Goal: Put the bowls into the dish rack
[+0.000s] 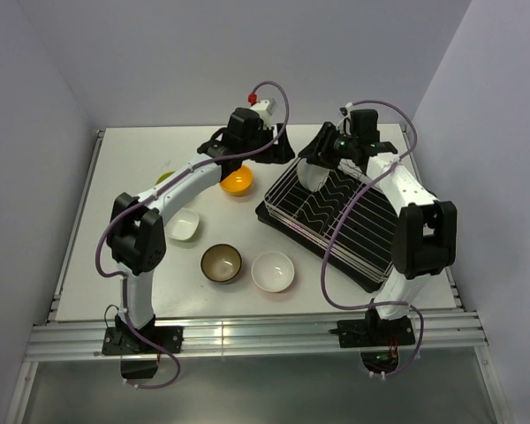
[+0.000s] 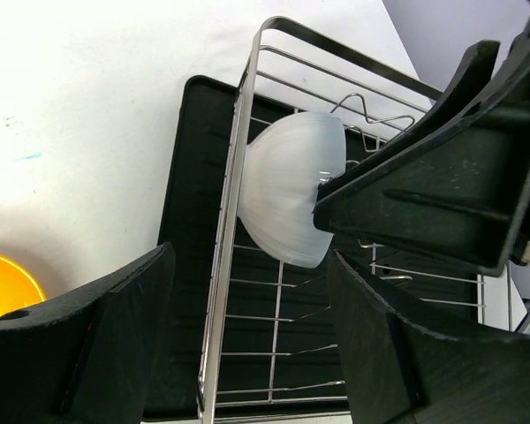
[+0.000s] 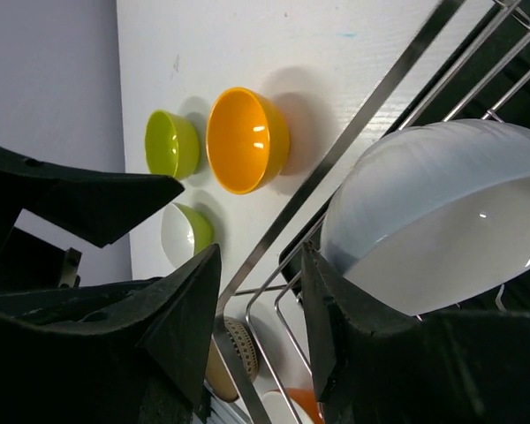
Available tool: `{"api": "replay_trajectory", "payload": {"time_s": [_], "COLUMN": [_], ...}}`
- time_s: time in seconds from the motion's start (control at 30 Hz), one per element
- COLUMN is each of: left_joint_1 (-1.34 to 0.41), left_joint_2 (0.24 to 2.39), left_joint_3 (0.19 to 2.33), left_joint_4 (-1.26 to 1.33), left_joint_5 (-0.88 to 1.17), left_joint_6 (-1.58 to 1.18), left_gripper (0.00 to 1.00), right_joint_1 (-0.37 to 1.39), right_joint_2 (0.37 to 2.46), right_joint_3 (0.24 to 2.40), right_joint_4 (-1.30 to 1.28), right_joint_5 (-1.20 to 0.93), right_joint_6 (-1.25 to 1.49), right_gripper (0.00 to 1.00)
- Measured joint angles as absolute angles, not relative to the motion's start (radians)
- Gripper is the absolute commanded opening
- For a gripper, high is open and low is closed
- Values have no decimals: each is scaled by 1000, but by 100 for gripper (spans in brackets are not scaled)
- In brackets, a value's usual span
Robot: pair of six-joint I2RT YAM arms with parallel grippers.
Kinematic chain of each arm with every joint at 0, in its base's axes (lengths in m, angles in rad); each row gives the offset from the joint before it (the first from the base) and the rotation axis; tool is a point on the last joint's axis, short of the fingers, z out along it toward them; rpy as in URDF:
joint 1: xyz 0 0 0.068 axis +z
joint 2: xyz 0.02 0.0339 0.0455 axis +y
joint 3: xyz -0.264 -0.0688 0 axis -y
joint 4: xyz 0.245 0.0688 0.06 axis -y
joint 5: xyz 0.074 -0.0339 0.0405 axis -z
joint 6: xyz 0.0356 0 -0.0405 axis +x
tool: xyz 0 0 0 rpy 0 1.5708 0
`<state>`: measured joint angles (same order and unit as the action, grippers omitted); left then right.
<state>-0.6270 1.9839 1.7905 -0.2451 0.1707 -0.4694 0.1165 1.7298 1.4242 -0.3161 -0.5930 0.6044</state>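
Near the arms, the brown bowl (image 1: pixel 222 262) and near white bowl (image 1: pixel 273 271) wait on the table, with the left white bowl (image 1: pixel 182 224), orange bowl (image 1: pixel 237 183) and lime green bowl (image 3: pixel 170 143) farther back on the left. In the far left corner of the dish rack (image 1: pixel 362 221), the racked white bowl (image 2: pixel 291 190) stands tipped on edge against the wire. The right gripper (image 3: pixel 261 265), jaws released and empty, is just beside it and should lift straight away without nudging the rim. The left gripper (image 2: pixel 252 291), also parted and empty, hangs close by and should keep clear.
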Motion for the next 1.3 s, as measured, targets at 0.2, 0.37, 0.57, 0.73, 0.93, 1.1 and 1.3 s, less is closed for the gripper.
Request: {"api": "replay_trajectory", "payload": {"time_s": [0.2,0.37,0.57,0.73,0.93,1.1,1.3], "left_joint_1": [-622,-620,-620,-622,-629,-633,-635], "left_joint_2": [1966,1967,1985,2043,2087,2090,2091], "left_joint_3": [1767,1767,1783,1801,1802,1802,1802], "left_joint_4": [-234,-231,-265,-314,-368,-379,-380], "left_joint_5": [168,177,186,186,182,178,174], "left_joint_6": [-470,-461,-426,-385,-352,-341,-336], "left_gripper": [73,68,56,55,55,51,50], "right_joint_1": [120,120,120,120,120,120,120], "right_joint_2": [1706,1629,1527,1559,1647,1706,1749], "right_joint_3": [1367,1350,1320,1322,1324,1332,1342], "right_joint_4": [-291,-303,-318,-327,-331,-325,-276], "right_joint_5": [-579,-542,-486,-446,-430,-442,-499], "right_joint_6": [624,609,577,560,564,583,608], "right_gripper": [49,51,50,50,51,46,27]}}
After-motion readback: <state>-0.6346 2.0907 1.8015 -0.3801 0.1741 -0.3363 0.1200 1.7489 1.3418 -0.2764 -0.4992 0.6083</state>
